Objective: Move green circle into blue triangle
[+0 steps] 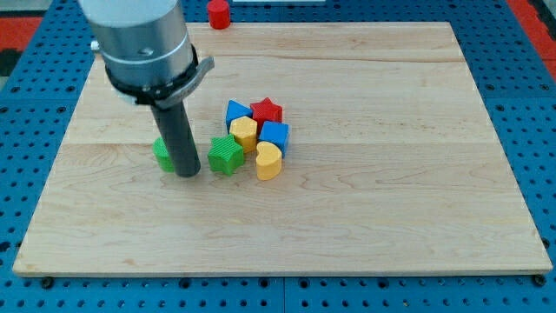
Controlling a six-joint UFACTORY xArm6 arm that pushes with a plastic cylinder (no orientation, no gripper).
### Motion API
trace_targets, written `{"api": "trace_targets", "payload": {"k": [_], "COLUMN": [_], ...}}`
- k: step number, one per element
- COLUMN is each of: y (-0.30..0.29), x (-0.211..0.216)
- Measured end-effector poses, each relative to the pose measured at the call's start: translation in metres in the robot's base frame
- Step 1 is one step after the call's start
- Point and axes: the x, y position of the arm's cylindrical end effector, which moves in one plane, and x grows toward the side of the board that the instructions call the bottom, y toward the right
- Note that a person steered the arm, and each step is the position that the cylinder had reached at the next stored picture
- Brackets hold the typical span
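Observation:
The green circle sits on the wooden board, left of centre, mostly hidden behind my rod. My tip rests on the board, touching the circle's right side. The blue triangle lies up and to the right, at the top left of a tight cluster. A green star-like block stands between my tip and the cluster, just right of the tip.
The cluster also holds a red star, a yellow hexagon, a blue cube and a yellow heart. A red cylinder stands off the board at the view's top.

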Motion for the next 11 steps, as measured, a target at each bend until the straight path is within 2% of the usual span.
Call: {"api": "trace_targets", "payload": {"k": [1,3,5,7,8,9,11], "y": [0.007,0.053,-0.005,-0.068,-0.036,-0.011,0.000], "x": [-0.011,-0.003,0.022,-0.003,-0.022,-0.023,-0.022]}}
